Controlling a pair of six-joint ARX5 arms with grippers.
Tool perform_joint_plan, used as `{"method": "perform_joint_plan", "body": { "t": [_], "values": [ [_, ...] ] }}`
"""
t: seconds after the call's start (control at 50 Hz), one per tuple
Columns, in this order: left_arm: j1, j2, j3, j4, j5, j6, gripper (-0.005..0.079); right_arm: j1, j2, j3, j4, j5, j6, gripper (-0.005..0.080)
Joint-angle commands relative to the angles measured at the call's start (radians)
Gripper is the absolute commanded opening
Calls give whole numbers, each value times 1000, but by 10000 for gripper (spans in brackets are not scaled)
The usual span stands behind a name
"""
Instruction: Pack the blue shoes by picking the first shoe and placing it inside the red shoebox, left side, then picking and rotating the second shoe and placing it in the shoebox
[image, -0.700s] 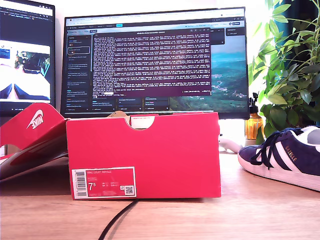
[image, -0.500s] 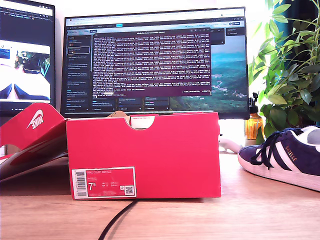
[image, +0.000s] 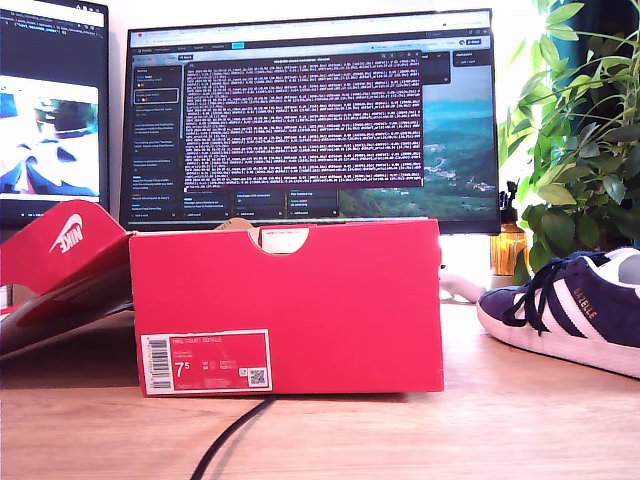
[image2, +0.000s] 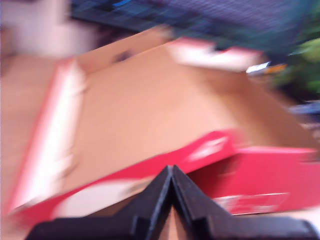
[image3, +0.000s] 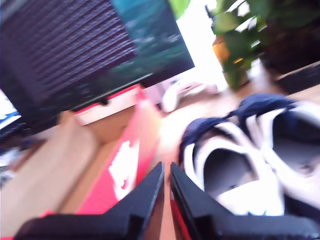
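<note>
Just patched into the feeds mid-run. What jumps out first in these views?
The red shoebox dominates the middle of the exterior view, its swoosh lid propped open on that view's left; the first wrist view shows its inside empty. A blue shoe sits at the exterior view's right edge, and the second wrist view shows both shoes side by side. My first gripper looks shut; my second gripper is nearly closed and empty.

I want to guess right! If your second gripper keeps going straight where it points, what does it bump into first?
Probably the red box's side wall, or the bare table between it and the blue shoes. My second gripper points down that gap, but the picture is blurry.
</note>
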Motion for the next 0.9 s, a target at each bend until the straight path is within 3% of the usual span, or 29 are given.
{"method": "perform_joint_plan", "body": {
  "t": [0.0,0.18,0.36,0.68,0.88],
  "values": [
    [-17,-3,11,2,41,-5,-17,5,-4,49,9,-12,24,0],
    [-57,60,136,-77,58,43,-19,5,36,146,-45,-11,23,0],
    [-82,248,300,-184,58,116,-19,5,185,271,-170,-11,-16,0],
    [-162,677,562,-506,14,737,-19,5,558,529,-360,-10,-194,1],
    [-284,862,595,-480,-92,991,-19,5,758,686,-426,-11,-226,1]
  ]
}}
